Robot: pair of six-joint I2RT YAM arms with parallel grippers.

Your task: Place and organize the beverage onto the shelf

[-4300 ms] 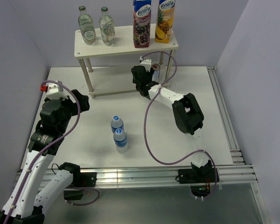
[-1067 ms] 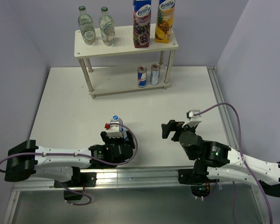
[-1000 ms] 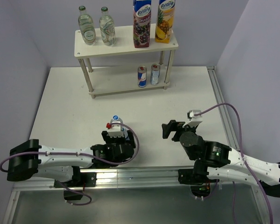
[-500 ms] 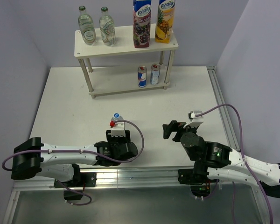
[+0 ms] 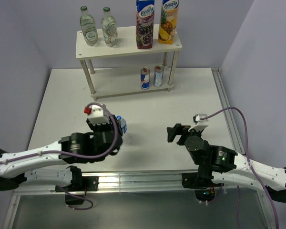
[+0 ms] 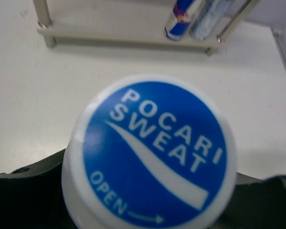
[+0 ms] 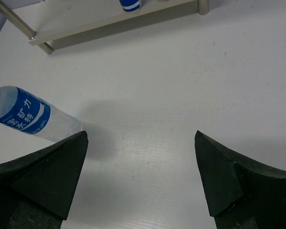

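- Top view: the left gripper (image 5: 115,130) has lifted off the table since half a second ago, carrying the Pocari Sweat bottle (image 5: 121,124). Other bottles show too. The shelf (image 5: 128,46) lies well ahead. The right gripper (image 5: 174,133) is unmoved, off to the side.
- Left wrist: the cap (image 6: 150,152) fills the frame between dark finger bodies, so the jaws are judged pinched on the bottle. The lower tier is straight ahead, with the cans (image 6: 181,19) ahead-right. Transport has begun.
- Right wrist: the fingers (image 7: 43,171) are spread with nothing between them. A blue-labelled bottle appears tilted, ahead-left.

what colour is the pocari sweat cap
Bottle cap: blue, white lettering and rim; left wrist view.
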